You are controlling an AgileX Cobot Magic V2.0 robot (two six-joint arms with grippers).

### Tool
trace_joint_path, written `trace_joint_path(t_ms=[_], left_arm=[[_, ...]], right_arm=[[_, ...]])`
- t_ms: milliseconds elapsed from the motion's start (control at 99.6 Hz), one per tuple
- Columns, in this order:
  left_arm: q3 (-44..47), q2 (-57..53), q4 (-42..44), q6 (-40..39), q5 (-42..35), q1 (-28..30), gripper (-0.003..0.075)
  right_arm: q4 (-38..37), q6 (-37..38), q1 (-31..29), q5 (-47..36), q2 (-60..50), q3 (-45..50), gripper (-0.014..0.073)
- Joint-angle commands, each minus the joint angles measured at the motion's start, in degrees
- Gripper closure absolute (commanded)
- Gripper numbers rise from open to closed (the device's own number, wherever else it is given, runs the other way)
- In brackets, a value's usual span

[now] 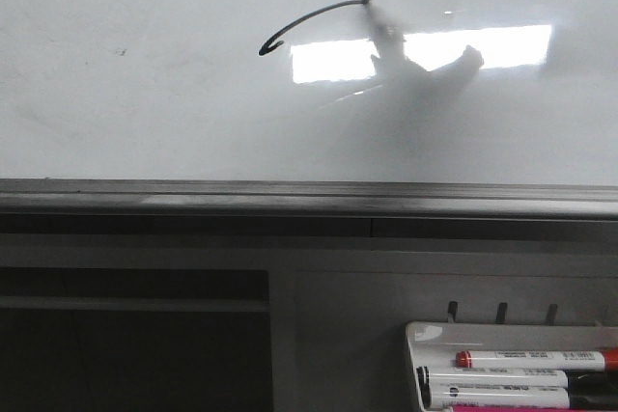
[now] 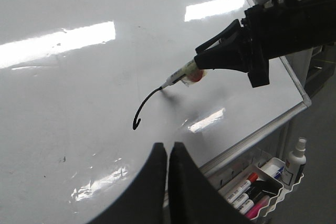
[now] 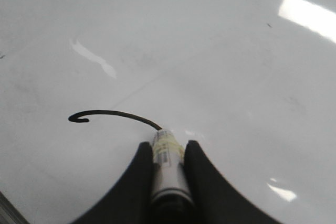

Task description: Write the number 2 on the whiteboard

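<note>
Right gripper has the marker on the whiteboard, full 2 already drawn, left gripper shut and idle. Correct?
Not quite: the number 2 isn't finished. The front view shows only the hooked start and a rising curve. The rest holds: right gripper holds the marker on the whiteboard; left gripper shut, idle.

Right gripper [image 3: 169, 153] reaches in from the far right, fingers [image 3: 137, 182] clamped on a marker [image 3: 168, 169]; left gripper [image 2: 168, 153] hovers near, jaws pressed together, holding nothing.
</note>
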Motion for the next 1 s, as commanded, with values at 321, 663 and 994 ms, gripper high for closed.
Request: trace_joint_path(t_ms=[321, 663, 994], left_arm=[[-1.50, 0.29, -1.13, -0.55, -4.32, 0.18, 0.0741], [-1.50, 0.29, -1.13, -0.55, -4.32, 0.18, 0.0741], [-1.50, 0.29, -1.13, -0.55, -4.32, 0.18, 0.0741]], right_arm=[[11.35, -0.89, 4.29, -4.09, 2.36, 3.59, 0.0672], [11.35, -0.89, 6.17, -2.74, 6.27, 3.37, 0.0672], [10.99, -0.89, 3.01, 17.68, -3.33, 5.32, 0.0672]])
